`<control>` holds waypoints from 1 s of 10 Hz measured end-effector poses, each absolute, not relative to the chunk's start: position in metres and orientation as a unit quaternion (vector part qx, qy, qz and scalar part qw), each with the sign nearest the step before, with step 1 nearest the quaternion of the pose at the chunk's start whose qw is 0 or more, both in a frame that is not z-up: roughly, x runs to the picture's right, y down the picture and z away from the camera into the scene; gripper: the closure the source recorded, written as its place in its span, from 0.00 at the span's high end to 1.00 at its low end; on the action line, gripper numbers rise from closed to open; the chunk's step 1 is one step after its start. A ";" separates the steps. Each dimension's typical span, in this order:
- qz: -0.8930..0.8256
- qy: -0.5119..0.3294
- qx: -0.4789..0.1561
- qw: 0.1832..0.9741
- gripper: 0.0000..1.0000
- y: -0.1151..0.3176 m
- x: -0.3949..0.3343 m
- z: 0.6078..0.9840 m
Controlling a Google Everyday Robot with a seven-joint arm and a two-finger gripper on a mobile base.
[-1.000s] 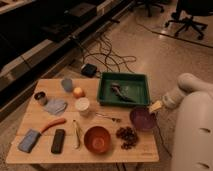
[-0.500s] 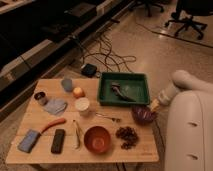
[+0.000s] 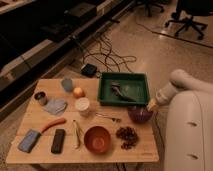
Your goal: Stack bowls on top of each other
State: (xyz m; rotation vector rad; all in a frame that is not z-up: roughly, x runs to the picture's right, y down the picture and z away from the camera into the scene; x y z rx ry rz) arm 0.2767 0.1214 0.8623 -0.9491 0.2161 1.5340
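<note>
The dark purple bowl (image 3: 139,115) sits on the wooden table (image 3: 30,117) at the right, just in front of the green tray (image 3: 124,89). The orange-red bowl (image 3: 97,139) sits upright at the front middle, apart from the purple one. My gripper (image 3: 151,105) is at the purple bowl's upper right rim, at the end of the white arm (image 3: 175,85) that comes in from the right. It is closed on the rim.
Around the bowls are a white cup (image 3: 82,105), a dark cluster (image 3: 128,136), a utensil (image 3: 107,118), an orange fruit (image 3: 78,92), a black block (image 3: 58,141), a blue sponge (image 3: 29,141) and a cloth (image 3: 55,106). Cables (image 3: 107,55) lie on the floor behind.
The arm's white body has shifted slightly and covers about as much of the right side as before. The gripper stays by the purple bowl's right rim, shifted slightly. The purple bowl has tilted and shifted a little; the orange-red one has not moved.
</note>
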 end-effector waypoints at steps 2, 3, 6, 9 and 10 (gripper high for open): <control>0.655 0.098 -0.380 0.646 0.00 0.105 0.263 0.839; 0.650 0.099 -0.373 0.655 0.00 0.100 0.256 0.829; 0.643 0.088 -0.353 0.674 0.00 0.084 0.241 0.801; 0.635 0.076 -0.342 0.689 0.00 0.070 0.227 0.794; 0.628 0.072 -0.339 0.697 0.00 0.065 0.217 0.794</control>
